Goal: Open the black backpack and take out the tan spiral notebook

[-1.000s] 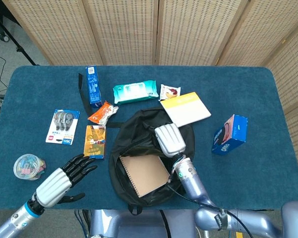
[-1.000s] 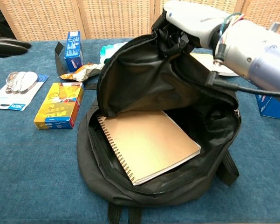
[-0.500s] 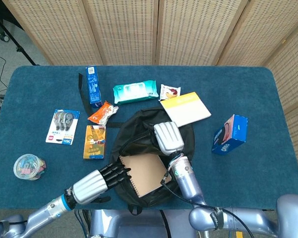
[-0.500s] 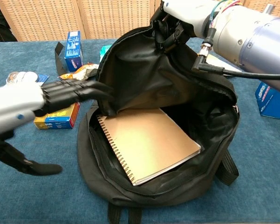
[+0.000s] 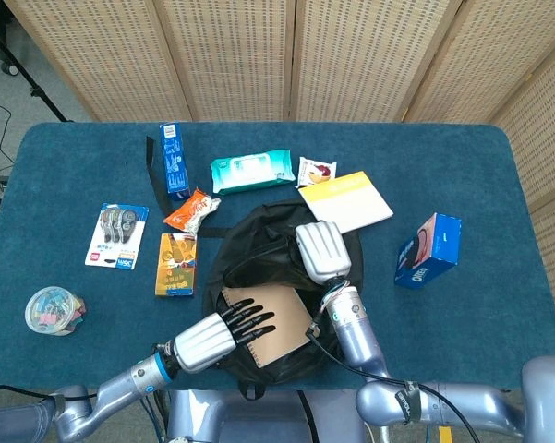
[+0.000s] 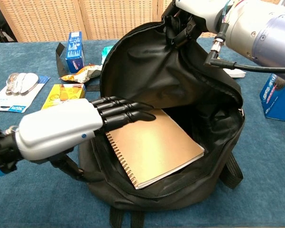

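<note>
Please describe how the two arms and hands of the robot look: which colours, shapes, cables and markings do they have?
The left hand has a smooth white shell over its back and black segmented fingers. Its wrist shows a black ring and a blue band. The right hand has a similar white, ribbed back. Both forearms are rounded silver-blue metal. Black cables and thin coloured wires run along the right wrist. I see no readable markings.

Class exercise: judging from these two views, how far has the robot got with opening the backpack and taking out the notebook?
Done: the backpack is open; the right hand grips its flap and holds it up, exposing the notebook.
In hand: the left hand reaches into the opening, fingers extended over the notebook's spiral edge, gripping nothing.
Left: grasp the notebook, which lies wholly inside the bag, and lift it out.
</note>
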You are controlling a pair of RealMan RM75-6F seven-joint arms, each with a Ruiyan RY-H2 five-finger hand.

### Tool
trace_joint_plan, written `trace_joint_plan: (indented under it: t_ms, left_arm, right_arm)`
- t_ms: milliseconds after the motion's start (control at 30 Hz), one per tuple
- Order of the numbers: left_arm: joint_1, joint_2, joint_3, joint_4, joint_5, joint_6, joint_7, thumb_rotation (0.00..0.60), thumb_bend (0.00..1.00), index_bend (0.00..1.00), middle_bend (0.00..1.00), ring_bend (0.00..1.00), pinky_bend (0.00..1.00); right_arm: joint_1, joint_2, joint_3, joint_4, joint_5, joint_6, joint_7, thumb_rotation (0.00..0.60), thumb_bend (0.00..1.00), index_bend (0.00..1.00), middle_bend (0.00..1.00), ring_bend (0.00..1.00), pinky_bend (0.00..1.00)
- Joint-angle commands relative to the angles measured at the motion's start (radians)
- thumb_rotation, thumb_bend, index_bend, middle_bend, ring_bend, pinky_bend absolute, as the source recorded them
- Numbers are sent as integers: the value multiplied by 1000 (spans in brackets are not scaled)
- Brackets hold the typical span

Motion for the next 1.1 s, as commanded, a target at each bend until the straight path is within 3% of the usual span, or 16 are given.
trace_joint_plan:
  t_ms: [33,900,1000,1067,1100]
  left_arm:
    - [-14,-32,7,33,-11,-8,9,600,204,64,0,0,75]
    - [-107,-206,3,188,-111,-83,78,600,219,64,0,0,75]
    - [-115,-221,0,199,-120,-87,83,600,303,64,0,0,75]
    - [-121,-229,1,205,-123,-92,92,600,464,64,0,0,75]
    - [-125,-233,2,206,-126,-95,95,600,479,64,0,0,75]
  right_arm:
    - [4,6,-5,3,4,3,4,600,672,678,691,630,538]
    - [37,40,-29,-8,39,50,31,600,672,678,692,631,538]
    - [40,43,-33,-14,40,57,29,600,672,678,692,630,538]
    - [42,45,-35,-18,41,59,30,600,672,678,692,630,538]
    - [42,46,-37,-19,41,61,30,600,672,678,692,630,538]
